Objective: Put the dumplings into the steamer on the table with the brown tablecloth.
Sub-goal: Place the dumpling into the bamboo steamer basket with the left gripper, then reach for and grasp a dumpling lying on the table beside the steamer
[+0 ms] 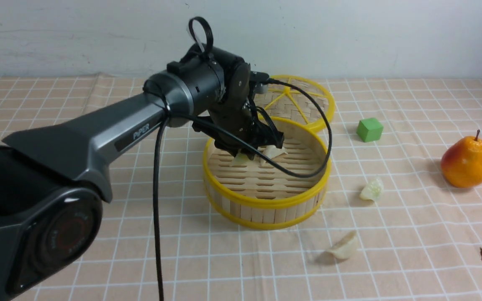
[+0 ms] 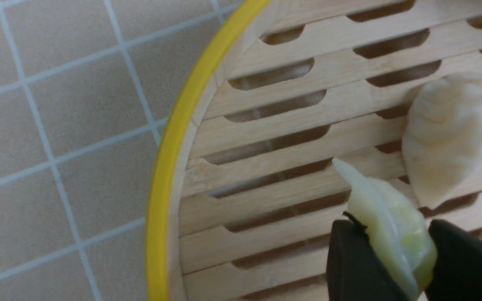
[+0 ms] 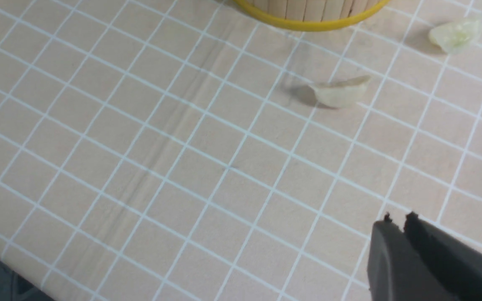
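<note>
1. The tabletop (image 1: 412, 271) is covered edge to edge by the brown tablecloth (image 1: 48, 108), which is peach-brown with thin white grid lines.
2. The left arm (image 1: 98, 133) reaches from the near left corner to the middle of the tabletop, its wrist tipped down into the steamer.
3. The steamer (image 1: 266, 203) stands mid-tabletop; its lid (image 1: 303, 100) lies flat just behind it, toward the far edge.
4. A pear (image 1: 466, 161) stands upright near the right edge, with a green cube (image 1: 369, 129) between it and the lid.
5. The left claw (image 2: 396, 255) is closed narrowly on a pale green dumpling (image 2: 387, 217) inside the steamer, low over the slatted floor. A whitish dumpling (image 2: 450, 133) lies on the slats just beside it.
6. The right claw (image 3: 398, 219) sits at the near right corner, tips almost together, holding nothing.
7. Two dumplings lie on the cloth outside the steamer: a second pale green dumpling (image 1: 372, 190) on its right-edge side and a second whitish dumpling (image 1: 344, 247) nearer the near edge.
</note>
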Available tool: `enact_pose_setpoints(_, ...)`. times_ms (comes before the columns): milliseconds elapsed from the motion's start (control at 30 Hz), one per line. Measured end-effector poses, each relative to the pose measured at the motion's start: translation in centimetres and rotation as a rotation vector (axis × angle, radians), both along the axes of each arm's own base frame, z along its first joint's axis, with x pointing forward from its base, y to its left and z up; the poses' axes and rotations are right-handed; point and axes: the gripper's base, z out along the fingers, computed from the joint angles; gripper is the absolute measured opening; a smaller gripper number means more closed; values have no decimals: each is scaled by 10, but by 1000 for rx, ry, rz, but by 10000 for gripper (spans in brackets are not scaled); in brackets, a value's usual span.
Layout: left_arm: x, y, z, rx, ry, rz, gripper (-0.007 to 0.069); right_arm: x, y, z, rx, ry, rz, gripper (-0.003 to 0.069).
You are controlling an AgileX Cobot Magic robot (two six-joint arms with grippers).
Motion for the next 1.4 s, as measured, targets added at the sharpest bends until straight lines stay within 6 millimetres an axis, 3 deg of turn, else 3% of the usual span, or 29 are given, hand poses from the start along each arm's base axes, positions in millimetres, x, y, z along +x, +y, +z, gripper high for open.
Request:
enact_pose_setpoints(233, 2, -1, -4, -4, -7, 9, 420, 20, 13, -17, -53, 116, 2, 51)
enact_pose_setpoints(367, -4, 4, 21, -9, -26, 12, 467, 38, 21, -32, -97, 175, -6, 51)
enact_pose_setpoints(433, -13, 10, 51, -10, -58, 14, 465, 53, 23, -42, -110, 207, -40, 51)
enact_pose_setpoints(567, -42, 32, 131, -16, -163, 23, 384, 87, 15, -60, -69, 241, -165, 53)
enact_pose_setpoints(633, -57, 42, 158, -14, -194, 22, 325, 101, 13, -68, -36, 261, -211, 57)
enact_pose_setpoints(733, -85, 60, 199, -3, -225, 11, 171, 126, 17, -78, 7, 297, -246, 81)
enact_pose_setpoints(800, -99, 68, 213, 12, -221, 1, 96, 139, 24, -83, 25, 319, -231, 118)
enact_pose_setpoints(867, -107, 73, 219, 25, -210, -6, 43, 148, 28, -87, 38, 337, -224, 153)
enact_pose_setpoints(900, -116, 78, 229, 27, -214, -13, -8, 159, 33, -91, 50, 353, -215, 206)
enact_pose_setpoints(967, -127, 83, 241, 2, -235, -27, -14, 174, 40, -101, 60, 377, -211, 326)
enact_pose_setpoints(1000, -128, 83, 243, -3, -237, -28, -14, 175, 40, -102, 60, 381, -212, 326)
enact_pose_setpoints(1033, -138, 86, 251, -29, -246, -44, -14, 187, 44, -113, 60, 402, -221, 426)
enact_pose_setpoints(1100, -151, 89, 258, -66, -244, -65, -14, 198, 47, -125, 55, 424, -238, 536)
enact_pose_setpoints(1167, -157, 91, 261, -81, -240, -74, -14, 203, 49, -133, 52, 440, -251, 570)
enact_pose_setpoints(1233, -177, 99, 264, -109, -225, -91, -14, 212, 51, -155, 41, 492, -293, 637)
enact_pose_setpoints(1400, -204, 113, 255, -107, -180, -99, -14, 220, 52, -183, 17, 553, -329, 615)
